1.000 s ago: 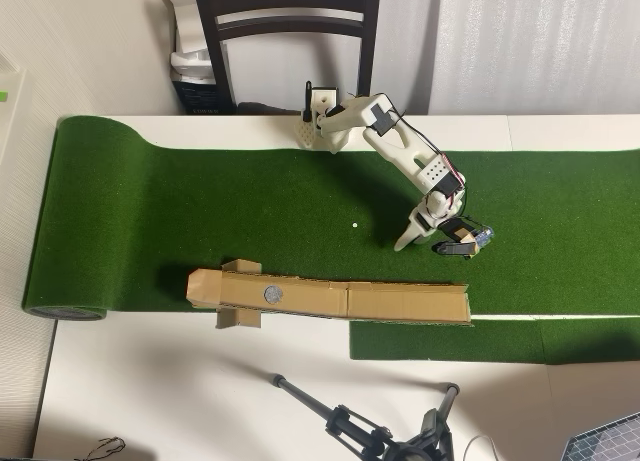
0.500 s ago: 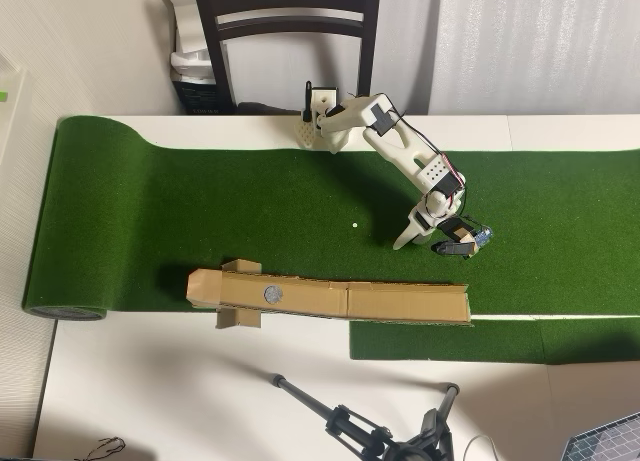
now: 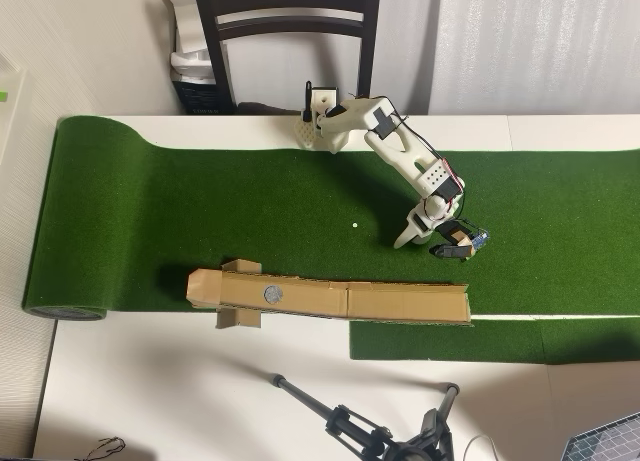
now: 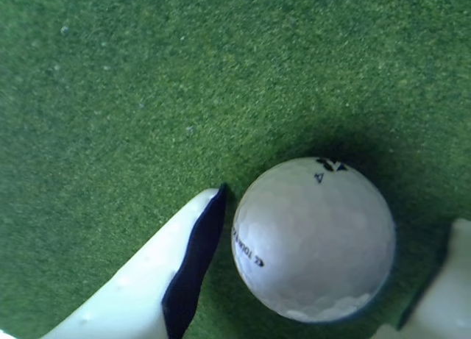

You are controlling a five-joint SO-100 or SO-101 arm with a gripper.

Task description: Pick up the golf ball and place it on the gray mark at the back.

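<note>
Pincer (image 4: 331,280) spread, fingers either side of the golf ball (image 4: 313,240) on green turf (image 4: 147,81). Left finger (image 4: 147,287) just beside the ball. Gray mark (image 3: 272,293) sits on the cardboard ramp (image 3: 400,303), well apart.

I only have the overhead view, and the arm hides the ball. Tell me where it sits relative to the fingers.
Observer: In the wrist view the ball lies on the turf between the two fingers.
Operator: Say whether they are gripping it.
Observer: No. The gripper is open. The left pad is right beside the ball, and there is a clear gap on the right side.
Operator: Read me any marking on it.
Observer: There is a black 4 near its top edge, and small print on its left side.
</note>
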